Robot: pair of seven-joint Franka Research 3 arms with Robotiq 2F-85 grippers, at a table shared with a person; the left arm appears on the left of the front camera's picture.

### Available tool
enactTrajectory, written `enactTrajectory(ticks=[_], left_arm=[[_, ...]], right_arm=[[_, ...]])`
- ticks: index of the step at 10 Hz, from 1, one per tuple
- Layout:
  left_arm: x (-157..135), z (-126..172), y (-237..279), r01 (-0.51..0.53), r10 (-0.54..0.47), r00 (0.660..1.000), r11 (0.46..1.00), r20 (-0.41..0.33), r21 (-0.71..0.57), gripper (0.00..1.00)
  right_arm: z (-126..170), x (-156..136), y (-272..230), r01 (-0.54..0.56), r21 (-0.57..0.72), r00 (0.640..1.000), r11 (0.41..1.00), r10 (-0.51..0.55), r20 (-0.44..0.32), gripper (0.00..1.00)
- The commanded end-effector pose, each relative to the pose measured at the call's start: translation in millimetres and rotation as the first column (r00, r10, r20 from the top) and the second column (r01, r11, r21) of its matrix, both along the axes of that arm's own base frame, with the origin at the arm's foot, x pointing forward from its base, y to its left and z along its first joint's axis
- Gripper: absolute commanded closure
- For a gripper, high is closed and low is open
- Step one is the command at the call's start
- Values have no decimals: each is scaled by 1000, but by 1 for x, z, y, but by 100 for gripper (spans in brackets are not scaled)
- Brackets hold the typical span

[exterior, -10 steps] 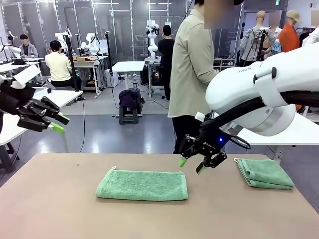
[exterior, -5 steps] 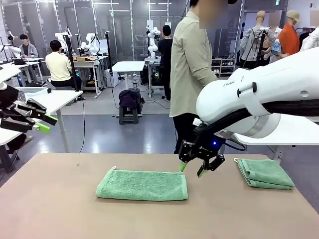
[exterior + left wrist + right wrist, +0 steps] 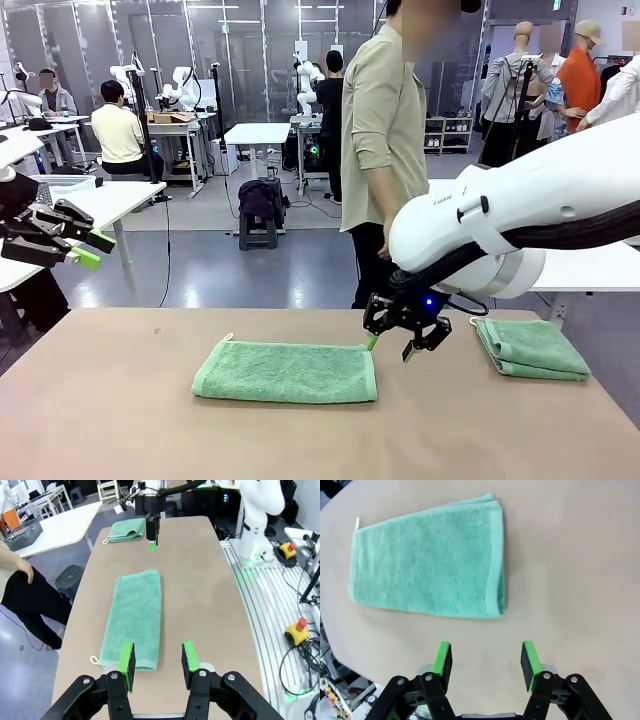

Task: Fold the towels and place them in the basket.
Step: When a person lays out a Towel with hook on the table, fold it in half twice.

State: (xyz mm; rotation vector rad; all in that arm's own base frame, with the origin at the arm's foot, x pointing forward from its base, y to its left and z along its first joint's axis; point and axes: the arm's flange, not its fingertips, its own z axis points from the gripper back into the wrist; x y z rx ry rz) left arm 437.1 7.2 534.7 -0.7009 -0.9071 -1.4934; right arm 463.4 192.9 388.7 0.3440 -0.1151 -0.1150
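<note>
Mint towel (image 3: 285,372) flat on counter (image 3: 120,420) centre; right pincer (image 3: 390,347) spread by its near right corner, ready to grip; left pincer (image 3: 100,250) spread, idle.

A short line of dark lettering (image 3: 443,200) is seen on the white housing of the right arm (image 3: 520,210), above the right gripper (image 3: 390,347); it is too small to be read. No other writing, print or number can be made out on the table (image 3: 120,400) or beyond it.
</note>
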Motion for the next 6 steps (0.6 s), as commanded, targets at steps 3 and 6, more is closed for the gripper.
enactTrajectory(ticks=[3,6], left_arm=[[0,1,-1,-2,2,1000,1000,10,-8,50],[0,1,-1,-2,2,1000,1000,10,-8,50]], right_arm=[[-28,29,23,62,-80,998,995,-59,37,2],[-44,54,32,81,-78,997,994,-79,26,0]])
